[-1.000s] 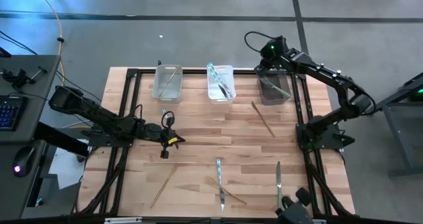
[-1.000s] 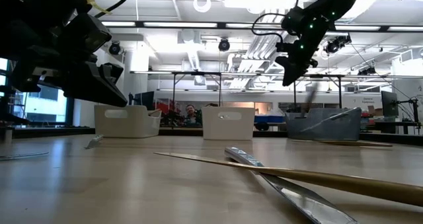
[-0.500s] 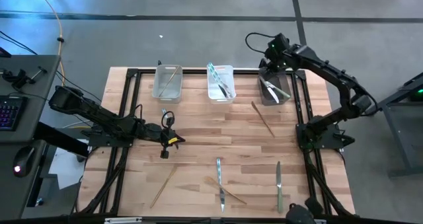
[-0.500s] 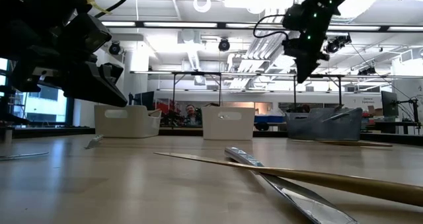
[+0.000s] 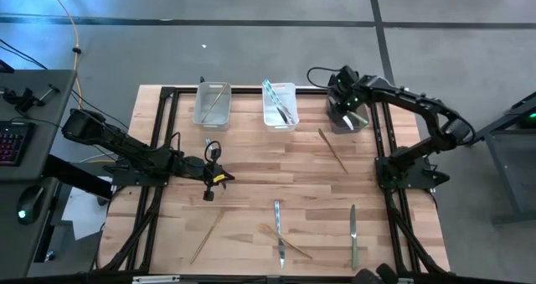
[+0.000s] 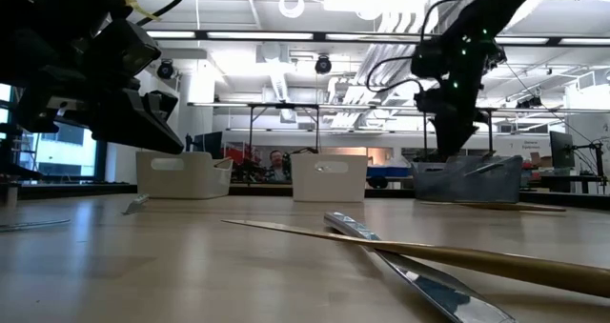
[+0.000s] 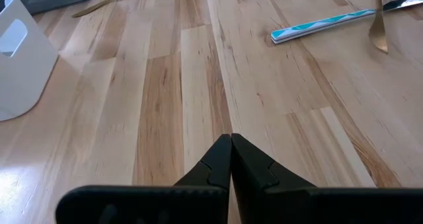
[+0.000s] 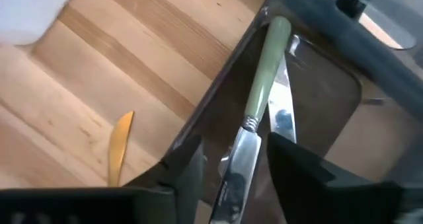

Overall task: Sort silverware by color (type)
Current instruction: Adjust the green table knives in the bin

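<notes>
Now | right gripper open over dark bin | green-handled knife inside | left gripper closed

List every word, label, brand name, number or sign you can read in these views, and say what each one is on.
None can be read.
The bins, the silverware, the table and both arms carry no visible lettering.
The keyboard beside the table has keys too small to read.
Signs in the room behind, in the low view, are too blurred to read.
</notes>
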Controlling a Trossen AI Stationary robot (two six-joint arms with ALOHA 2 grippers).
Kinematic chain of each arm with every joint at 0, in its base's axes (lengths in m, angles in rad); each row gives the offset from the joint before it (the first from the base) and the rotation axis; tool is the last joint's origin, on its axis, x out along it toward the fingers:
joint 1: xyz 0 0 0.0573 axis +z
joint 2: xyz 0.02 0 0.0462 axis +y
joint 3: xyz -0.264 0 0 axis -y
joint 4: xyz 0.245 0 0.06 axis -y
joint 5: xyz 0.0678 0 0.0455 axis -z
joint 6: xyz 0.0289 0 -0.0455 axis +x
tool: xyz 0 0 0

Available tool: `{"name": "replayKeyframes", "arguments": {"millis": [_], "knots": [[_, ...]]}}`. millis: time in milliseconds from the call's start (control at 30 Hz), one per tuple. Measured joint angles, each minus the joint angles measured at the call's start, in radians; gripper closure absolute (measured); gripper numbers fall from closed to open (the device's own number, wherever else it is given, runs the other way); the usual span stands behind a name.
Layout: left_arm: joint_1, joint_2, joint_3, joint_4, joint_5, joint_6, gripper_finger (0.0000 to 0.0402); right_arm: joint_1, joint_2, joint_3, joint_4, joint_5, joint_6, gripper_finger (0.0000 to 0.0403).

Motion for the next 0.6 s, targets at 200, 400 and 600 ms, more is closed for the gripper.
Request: {"name": "replayKeyframes", "arguments": {"millis": [200,400,600], "knots": [[0.000,0.000,0.000,0.004,0.000,0.001,0.0401,0.000,0.000,-0.079,0.087,0.042,0.002,0.0220],[0.000,0.000,0.000,0.008,0.000,0.000,0.0401,-0.001,0.015,-0.105,0.137,0.058,0.007,0.0248],[0.000,0.000,0.000,0.007,0.000,0.000,0.0401,-0.001,0.095,-0.106,0.138,0.061,0.011,0.0275]]}}
